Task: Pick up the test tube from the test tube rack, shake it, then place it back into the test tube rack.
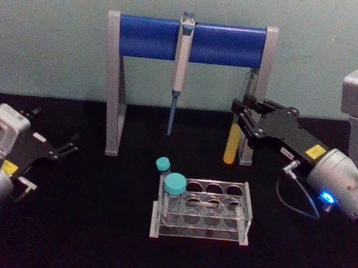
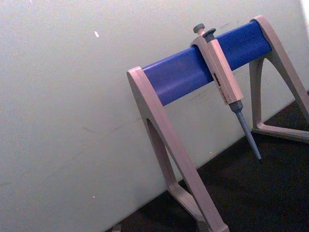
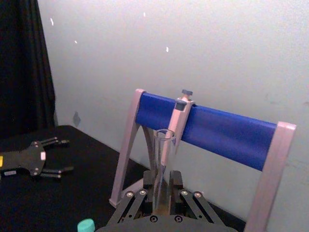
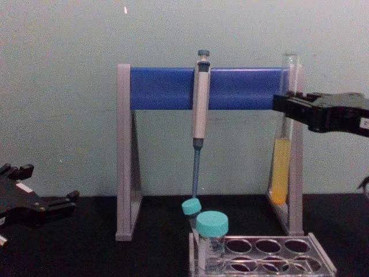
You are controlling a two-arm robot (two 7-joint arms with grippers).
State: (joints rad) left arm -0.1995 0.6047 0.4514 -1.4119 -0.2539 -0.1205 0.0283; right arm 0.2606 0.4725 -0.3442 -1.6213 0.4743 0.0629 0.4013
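Tube (image 1: 231,147) hangs upright in my right gripper (image 1: 239,118), fingers closed on its upper part so the open mouth points up, lifted clear of the rack (image 1: 200,237) and off to its far right beside the stand (image 1: 190,40). Left gripper (image 1: 55,133) rests parked at the left of the desk (image 1: 87,240), fingers wide, leaving me room to shake.
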